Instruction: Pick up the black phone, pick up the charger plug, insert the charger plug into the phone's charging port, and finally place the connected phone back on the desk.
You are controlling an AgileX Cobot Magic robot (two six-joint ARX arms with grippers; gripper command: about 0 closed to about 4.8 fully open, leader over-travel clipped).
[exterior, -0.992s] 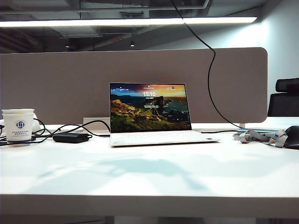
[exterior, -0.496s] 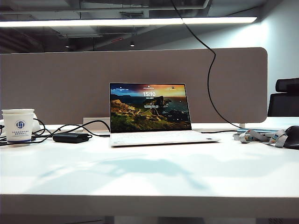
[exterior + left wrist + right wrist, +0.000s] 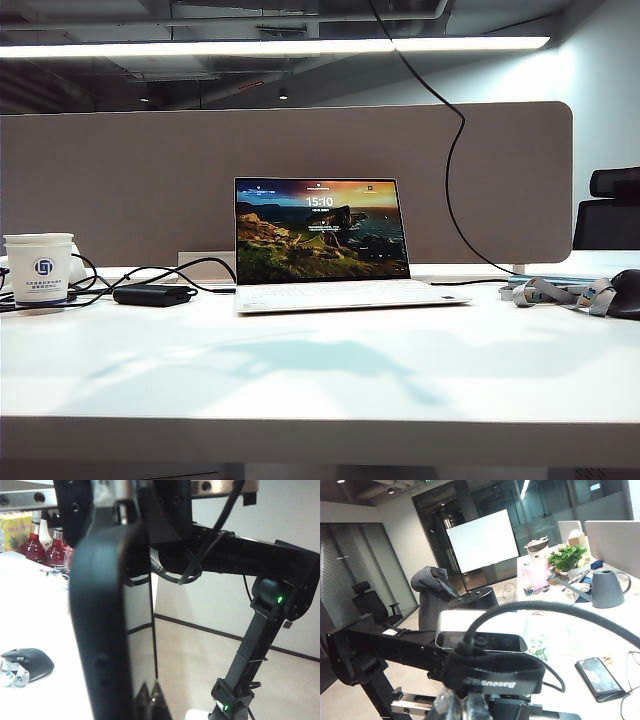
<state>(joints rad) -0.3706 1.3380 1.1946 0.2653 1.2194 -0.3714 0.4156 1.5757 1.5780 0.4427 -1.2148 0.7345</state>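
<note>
The white desk carries only bystanders. Left gripper clamps the black phone; right gripper, fingers together, pinches the cable. Insertion pending: align plug with port.

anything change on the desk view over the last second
Nothing visibly changed. The laptop, cup, power brick and mouse sit where they were on the desk, and no arm shows in that view. Off it, the left hand is shut on the phone and the right hand is shut on the charger cable.
</note>
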